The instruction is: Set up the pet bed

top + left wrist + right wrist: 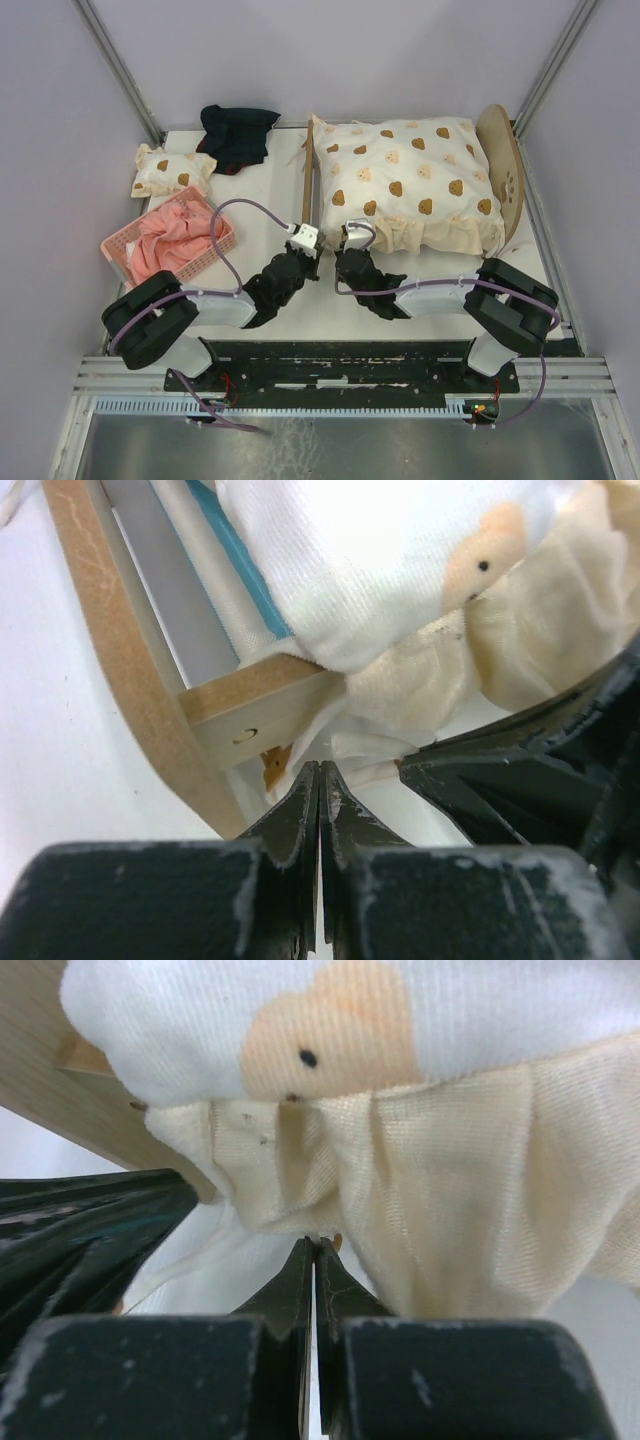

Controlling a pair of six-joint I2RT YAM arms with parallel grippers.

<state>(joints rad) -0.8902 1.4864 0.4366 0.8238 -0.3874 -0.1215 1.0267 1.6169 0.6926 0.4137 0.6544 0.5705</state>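
My arms reach forward low, wrists meeting at the bed's near corner. The left gripper (318,777) and right gripper (315,1252) are both squeezed fully together at the quilt's (410,180) ruffled hem; I cannot tell whether they pinch cloth. The pet bed (503,160) sits at 1 o'clock, quilt-covered, with its headboard toward 3 o'clock.

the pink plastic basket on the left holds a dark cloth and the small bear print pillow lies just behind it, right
Not quite. In the top external view the pink plastic basket holds a crumpled pink cloth; the dark cloth lies on the table farther back. The small cream bear-print pillow does lie just behind the basket.
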